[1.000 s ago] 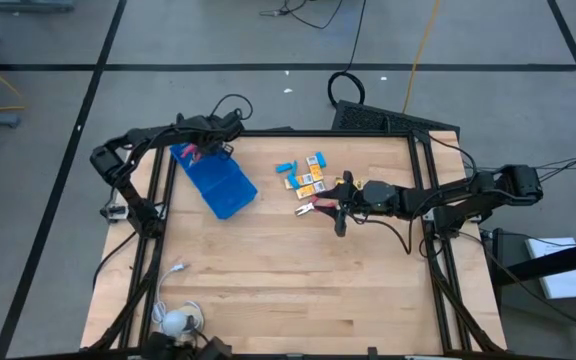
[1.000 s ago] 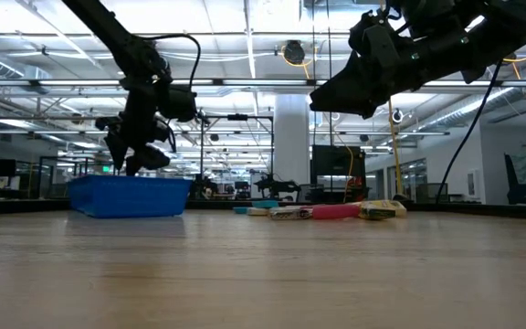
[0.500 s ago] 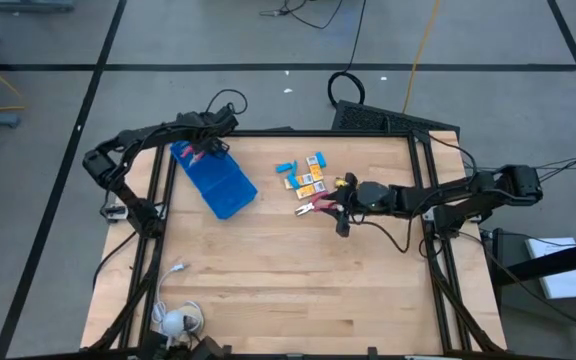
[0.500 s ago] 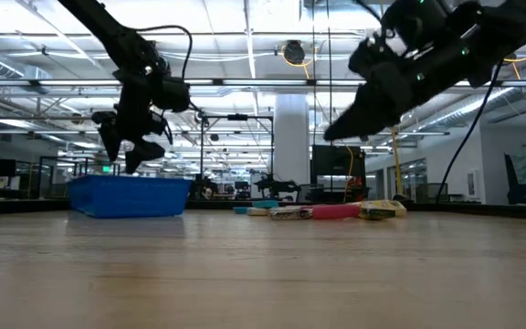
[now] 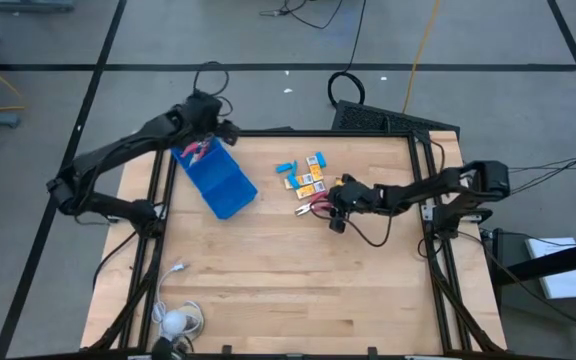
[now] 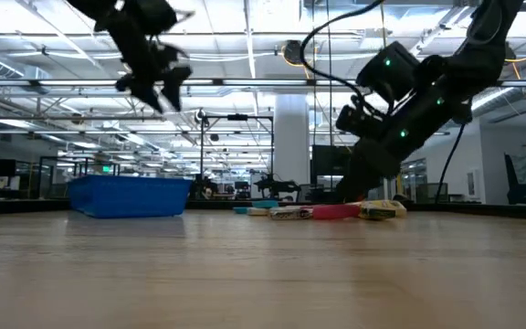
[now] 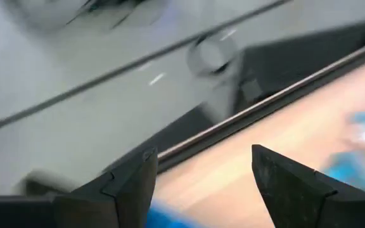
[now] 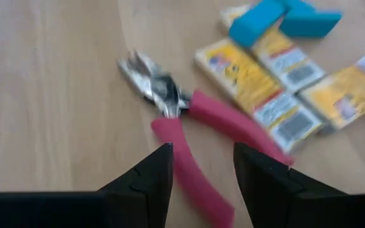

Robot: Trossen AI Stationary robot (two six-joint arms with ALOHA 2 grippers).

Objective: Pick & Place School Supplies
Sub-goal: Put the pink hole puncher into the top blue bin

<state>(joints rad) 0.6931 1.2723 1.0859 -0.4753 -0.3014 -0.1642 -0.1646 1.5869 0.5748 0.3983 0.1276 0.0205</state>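
Wooden table (image 5: 268, 280): red-handled tool (image 8: 189, 136) just before right pincer (image 8: 201, 168)

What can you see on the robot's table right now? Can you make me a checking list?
Surface: wooden table, bare across its near half.
Job's things: red-handled tool lies flat beside yellow blocks and light-blue pieces; another red-handled item sits in the blue tray.
Clutter: round white object at the near left corner.
Grippers: left gripper open, raised over the tray's far end, holding nothing. Right gripper open, low over the red-handled tool, not gripping it.
Cables: white cable near the left edge; black loop on the floor.
Surroundings: grey floor with dark lines; a big hall behind; no people seen.
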